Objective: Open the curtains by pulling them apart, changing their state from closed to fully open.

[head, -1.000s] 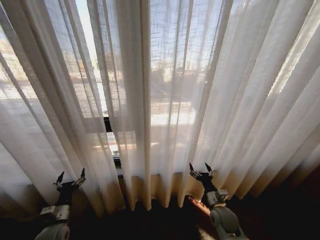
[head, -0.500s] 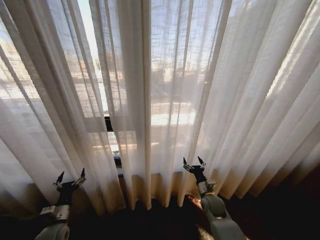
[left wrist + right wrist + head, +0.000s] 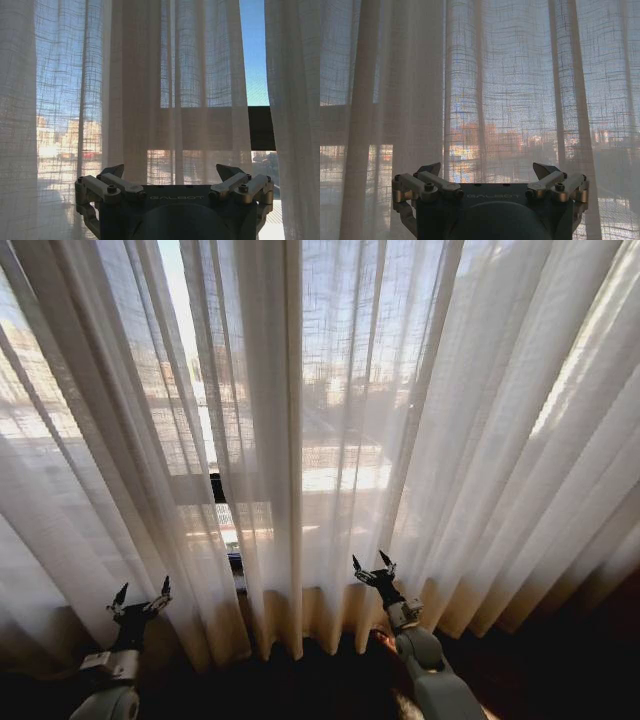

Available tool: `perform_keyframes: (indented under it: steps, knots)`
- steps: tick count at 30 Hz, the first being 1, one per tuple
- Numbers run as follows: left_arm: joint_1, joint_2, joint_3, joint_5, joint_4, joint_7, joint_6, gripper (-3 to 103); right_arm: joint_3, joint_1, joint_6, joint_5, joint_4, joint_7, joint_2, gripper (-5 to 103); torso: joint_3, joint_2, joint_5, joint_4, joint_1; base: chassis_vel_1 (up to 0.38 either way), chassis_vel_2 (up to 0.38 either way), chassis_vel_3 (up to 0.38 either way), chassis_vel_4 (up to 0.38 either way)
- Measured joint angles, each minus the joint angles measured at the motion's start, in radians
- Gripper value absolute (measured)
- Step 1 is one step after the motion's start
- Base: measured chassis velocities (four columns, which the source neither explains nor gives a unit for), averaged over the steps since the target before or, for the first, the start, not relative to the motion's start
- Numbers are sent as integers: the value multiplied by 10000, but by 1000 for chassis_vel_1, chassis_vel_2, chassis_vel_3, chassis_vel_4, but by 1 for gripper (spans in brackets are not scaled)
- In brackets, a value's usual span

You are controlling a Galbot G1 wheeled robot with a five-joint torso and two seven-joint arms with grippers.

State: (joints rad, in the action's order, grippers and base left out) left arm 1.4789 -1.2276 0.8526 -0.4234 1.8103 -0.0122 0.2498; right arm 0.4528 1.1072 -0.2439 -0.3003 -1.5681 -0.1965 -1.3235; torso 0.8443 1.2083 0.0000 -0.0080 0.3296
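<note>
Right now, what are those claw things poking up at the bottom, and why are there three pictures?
Those claws are a robot's two hands, called grippers. The big picture comes from a camera on its head: the left gripper waits low on the left, and the right gripper reaches up close to the curtains, thin white cloth with sunlight and buildings showing through. The other two pictures come from cameras on its wrists, looking past the open fingers of the left gripper and right gripper at the cloth. Neither holds anything. A narrow gap shows between the two panels.
</note>
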Motion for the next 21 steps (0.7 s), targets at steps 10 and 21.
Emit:
perform_keyframes:
  steps: [10,21]
  knots:
    - [0,0,0,0,0,0,0,100,-221,-116,31,-44,50,197,1,100,-1,1,0,0,-2,-85,86,85,-92]
    - [-3,0,0,0,-1,0,0,100,-595,-548,-66,449,356,1364,-257,100,6,-6,-2,1,16,-115,128,105,-135]
